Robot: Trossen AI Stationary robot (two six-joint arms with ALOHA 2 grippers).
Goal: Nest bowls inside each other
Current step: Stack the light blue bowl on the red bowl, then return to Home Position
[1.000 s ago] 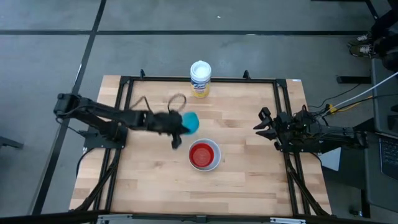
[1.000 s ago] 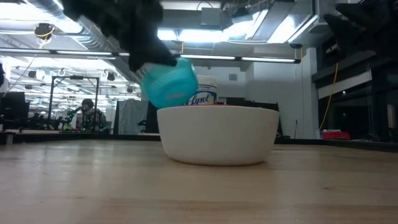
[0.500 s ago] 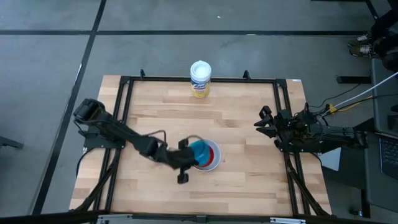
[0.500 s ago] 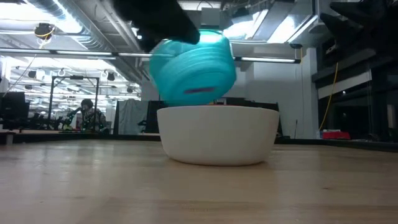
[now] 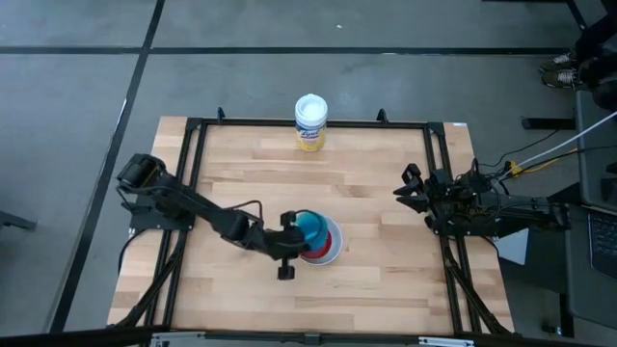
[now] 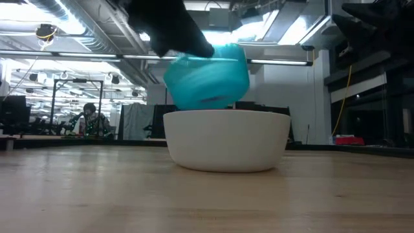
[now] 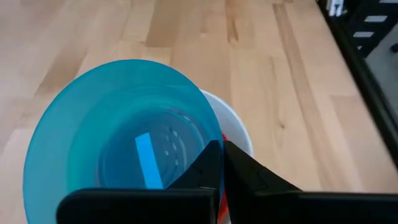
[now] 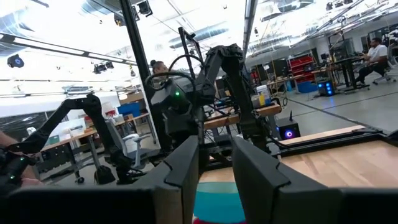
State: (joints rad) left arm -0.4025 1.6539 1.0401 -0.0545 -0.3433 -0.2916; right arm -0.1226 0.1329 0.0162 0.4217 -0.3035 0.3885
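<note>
The teal bowl (image 5: 310, 228) hangs tilted just above the white bowl (image 6: 226, 139), which stands on its base on the table with the red bowl (image 5: 329, 238) nested inside it. My left gripper (image 7: 219, 155) is shut on the teal bowl, reaching in from the table's left. In the left wrist view the teal bowl (image 7: 118, 137) fills much of the picture's left half, with the white bowl's rim (image 7: 235, 127) showing behind it. My right gripper (image 5: 403, 188) waits open at the table's right edge, with nothing between its fingers (image 8: 183, 168). My left gripper pinches the teal bowl's rim (image 7: 211, 138) on the side nearest the arm, one finger inside the wall and one outside. The fingers come from the table's left, slanting down. The bowl is lifted clear, tilted, its mouth up, above the white bowl.
A white canister with a yellow label (image 5: 310, 120) stands at the middle of the table's far edge. A black frame (image 5: 193, 173) runs along the table's sides. Bare wood lies near and to the right of the white bowl.
My left gripper has swung from the table's middle left toward the near edge and the right, carrying the teal bowl to a spot over the white bowl. It has rolled a little, tipping the bowl. Over the last half second it has moved only a little.
</note>
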